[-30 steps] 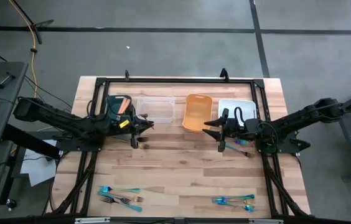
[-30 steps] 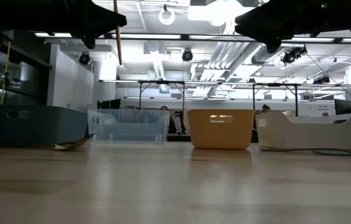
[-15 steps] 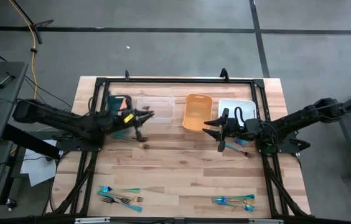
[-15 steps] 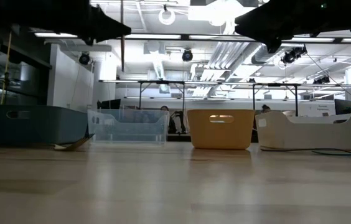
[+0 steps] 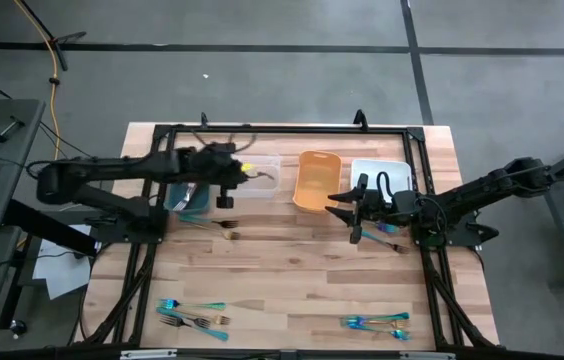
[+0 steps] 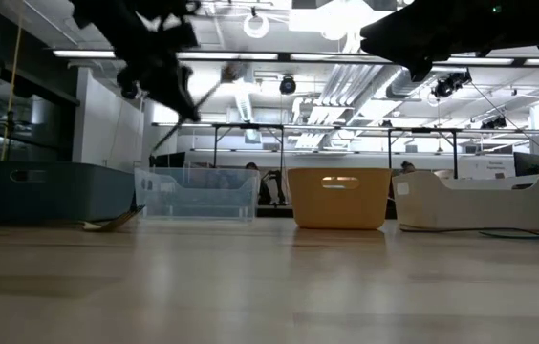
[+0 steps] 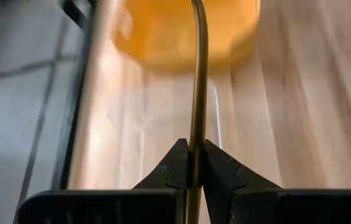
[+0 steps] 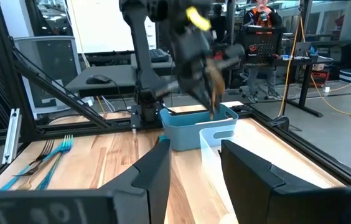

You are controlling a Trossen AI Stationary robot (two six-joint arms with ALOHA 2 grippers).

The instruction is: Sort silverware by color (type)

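While left gripper [image 7: 188, 169] pinches gold utensil [image 7: 198, 74] by handle, clear bin [image 5: 254, 176] sits directly below tool, orange bin [image 5: 314, 181] just beyond. Utensil's long axis runs straight out from jaws, along arm's reach. Right gripper [image 5: 354, 210] waits spread beside white bin [image 5: 380, 173], farther off. No readable writing, labels or brands.

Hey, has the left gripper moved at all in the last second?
Yes. The left gripper, shut on a gold utensil, went from beside the teal bin to over the clear bin, and lower down.
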